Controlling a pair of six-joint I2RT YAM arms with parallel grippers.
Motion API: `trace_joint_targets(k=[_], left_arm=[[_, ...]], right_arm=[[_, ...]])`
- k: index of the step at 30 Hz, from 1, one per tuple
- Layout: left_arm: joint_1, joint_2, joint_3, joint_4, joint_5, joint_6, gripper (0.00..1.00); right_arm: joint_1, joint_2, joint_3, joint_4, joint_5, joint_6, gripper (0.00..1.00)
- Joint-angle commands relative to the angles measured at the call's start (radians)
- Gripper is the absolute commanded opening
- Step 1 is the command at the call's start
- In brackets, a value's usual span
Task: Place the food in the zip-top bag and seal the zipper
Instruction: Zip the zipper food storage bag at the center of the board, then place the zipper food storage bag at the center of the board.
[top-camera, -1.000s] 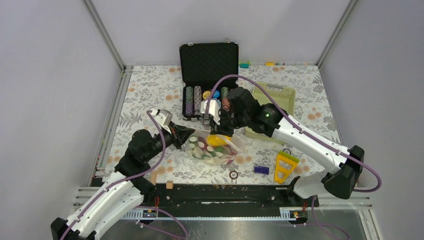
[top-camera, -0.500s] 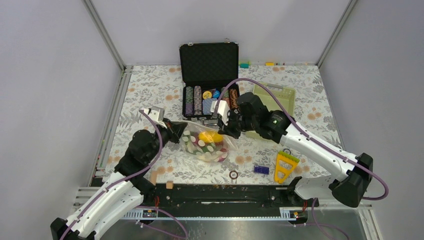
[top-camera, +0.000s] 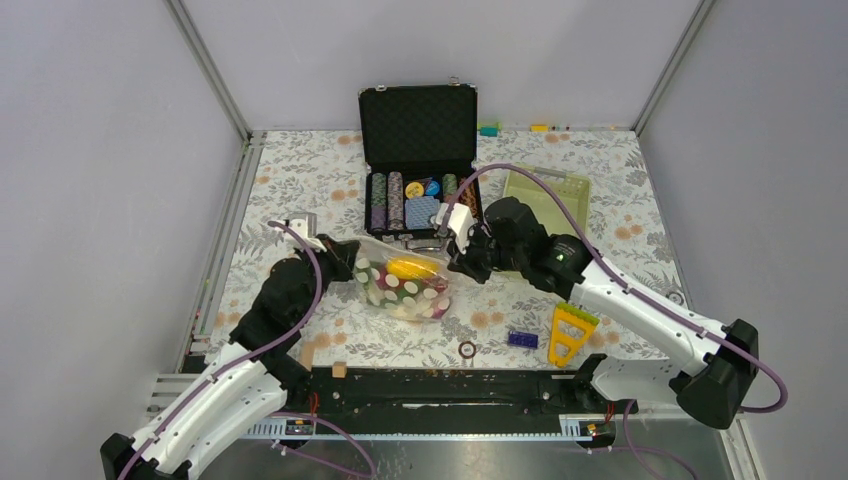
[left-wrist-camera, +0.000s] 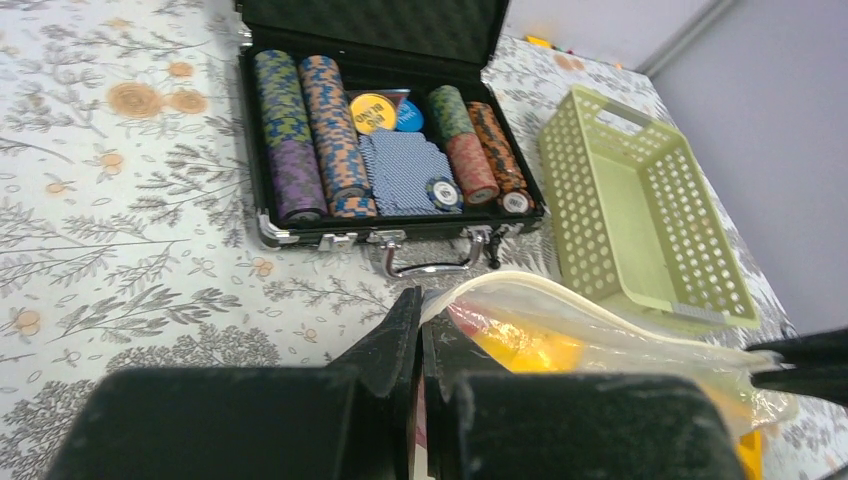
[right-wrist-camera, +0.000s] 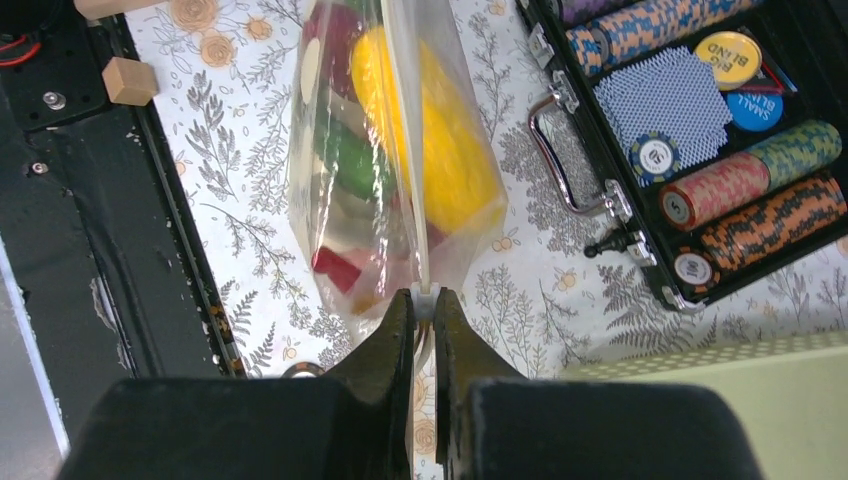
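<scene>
The clear zip-top bag (top-camera: 405, 283) hangs stretched between my two grippers above the table. It holds the food: a yellow piece (top-camera: 410, 268), white, green and red pieces (right-wrist-camera: 352, 160). My left gripper (top-camera: 352, 257) is shut on the bag's left top corner (left-wrist-camera: 440, 300). My right gripper (top-camera: 452, 262) is shut on the white zipper slider (right-wrist-camera: 423, 300) at the bag's right end. The zipper strip (right-wrist-camera: 405, 150) runs straight along the mouth between the two grippers.
An open black case of poker chips (top-camera: 415, 200) lies right behind the bag. A pale green basket (top-camera: 550, 200) stands to the right. A yellow triangle toy (top-camera: 570, 330), a blue brick (top-camera: 522, 339), a small ring (top-camera: 467, 349) and a wooden cube (top-camera: 339, 370) lie near the front edge.
My right gripper has slid right along the bag's mouth, from over its middle to its right end. My left gripper has drawn back left, and the bag has shifted left and stretched taut.
</scene>
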Motion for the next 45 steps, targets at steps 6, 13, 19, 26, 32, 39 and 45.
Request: trace_joint_targets(k=[6, 13, 19, 26, 32, 39, 45], left_arm=[[0.028, 0.003, 0.056, -0.020, -0.345, -0.014, 0.00], [0.027, 0.014, 0.061, -0.039, -0.367, -0.025, 0.00], [0.035, 0.038, 0.077, -0.065, -0.386, -0.040, 0.00], [0.050, 0.084, 0.088, -0.060, -0.337, -0.056, 0.00], [0.056, 0.087, 0.097, -0.089, -0.351, -0.081, 0.00], [0.076, 0.001, 0.110, -0.213, -0.457, -0.120, 0.00], [0.113, -0.047, 0.106, -0.292, -0.515, -0.149, 0.00]], right_arm=[[-0.039, -0.094, -0.075, -0.134, 0.120, 0.052, 0.05], [-0.050, -0.141, -0.123, -0.114, 0.142, 0.083, 0.05], [-0.070, -0.184, -0.153, -0.114, 0.184, 0.098, 0.05], [-0.078, -0.215, -0.176, -0.098, 0.161, 0.118, 0.05], [-0.079, -0.192, -0.175, -0.040, 0.057, 0.168, 0.05], [-0.079, -0.090, -0.142, 0.014, 0.022, 0.214, 0.04], [-0.079, -0.042, -0.110, 0.073, 0.026, 0.240, 0.03]])
